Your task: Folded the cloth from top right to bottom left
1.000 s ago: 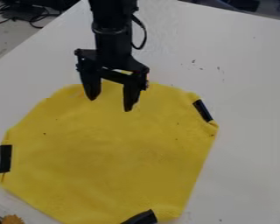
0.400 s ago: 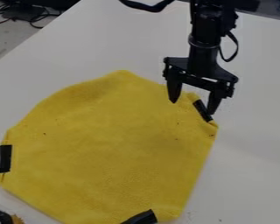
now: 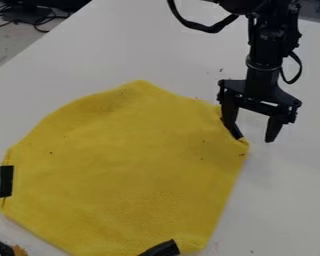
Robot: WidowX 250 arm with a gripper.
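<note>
Your jaws: wide apart, holding nothing. Yellow cloth (image 3: 136,170) lies spread left of and below them. Diagonal fold looks unmade; whole job left for you.

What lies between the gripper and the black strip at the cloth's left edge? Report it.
In the camera view: the yellow cloth, across most of the stretch, and the right-edge black strip, close by the gripper.
</note>
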